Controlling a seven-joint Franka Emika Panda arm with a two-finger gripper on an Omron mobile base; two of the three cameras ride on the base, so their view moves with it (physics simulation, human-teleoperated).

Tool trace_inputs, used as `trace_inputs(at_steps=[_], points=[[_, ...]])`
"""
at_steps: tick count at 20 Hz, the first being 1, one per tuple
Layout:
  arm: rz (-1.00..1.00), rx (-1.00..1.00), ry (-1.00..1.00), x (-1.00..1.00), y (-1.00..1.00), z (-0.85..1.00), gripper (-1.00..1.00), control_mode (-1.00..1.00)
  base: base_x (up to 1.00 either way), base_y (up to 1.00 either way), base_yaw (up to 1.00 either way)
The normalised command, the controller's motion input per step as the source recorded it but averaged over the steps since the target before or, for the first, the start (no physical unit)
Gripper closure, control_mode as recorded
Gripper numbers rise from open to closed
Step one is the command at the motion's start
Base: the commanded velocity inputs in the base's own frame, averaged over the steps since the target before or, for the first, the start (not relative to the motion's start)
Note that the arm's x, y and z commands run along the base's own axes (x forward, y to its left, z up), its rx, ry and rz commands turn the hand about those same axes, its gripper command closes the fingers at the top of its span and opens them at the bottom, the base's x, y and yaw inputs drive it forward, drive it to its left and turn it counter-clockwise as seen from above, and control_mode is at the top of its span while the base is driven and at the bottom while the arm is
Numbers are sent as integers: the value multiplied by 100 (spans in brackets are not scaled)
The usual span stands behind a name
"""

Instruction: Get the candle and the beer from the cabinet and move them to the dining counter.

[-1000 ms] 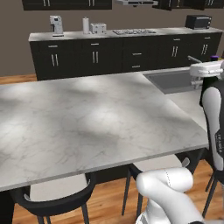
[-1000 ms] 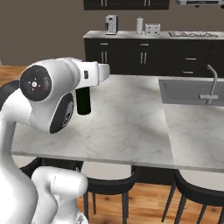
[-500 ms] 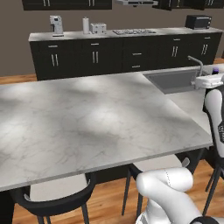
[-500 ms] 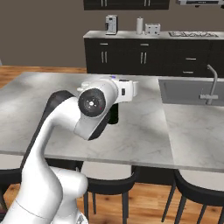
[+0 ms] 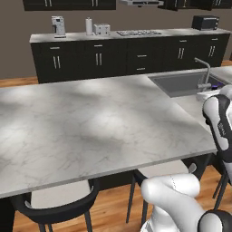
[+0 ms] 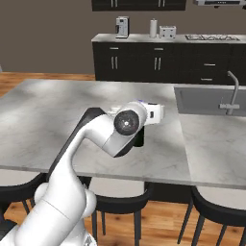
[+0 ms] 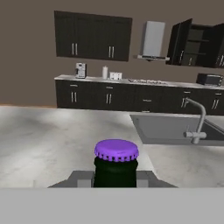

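The beer (image 7: pixel 116 162), a dark bottle with a purple cap, stands upright between my fingers (image 7: pixel 81 177), and my gripper (image 7: pixel 114 178) is shut on its neck. In the right base view the beer's dark lower body (image 6: pixel 139 140) shows behind my arm's wrist, at or just above the marble of the dining counter (image 6: pixel 43 120), near its middle. The dining counter (image 5: pixel 90 127) is bare on its left part. Far off, the cabinet (image 7: pixel 180 42) hangs at the upper right with its door open. The candle is out of view.
An inset sink with a faucet (image 6: pixel 232 91) lies at the counter's right end (image 5: pixel 205 74). Dark stools (image 6: pixel 120 198) stand under the near edge (image 5: pixel 56 205). A low black counter (image 5: pixel 136 50) with a hob, coffee machine and toaster lines the back wall.
My arm has swung to the right over the dining counter, carrying the beer from its left part to near the middle and closer to the sink. The grip on the bottle has held.
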Motion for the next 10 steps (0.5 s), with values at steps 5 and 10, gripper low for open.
trace_inputs(at_steps=[5, 10], points=[[0, 0, 8, 60, -11, -63, 100, -100, 0, 0, 0], [0, 3, -9, 39, -1, -43, 100, -100, 0, 0, 0]])
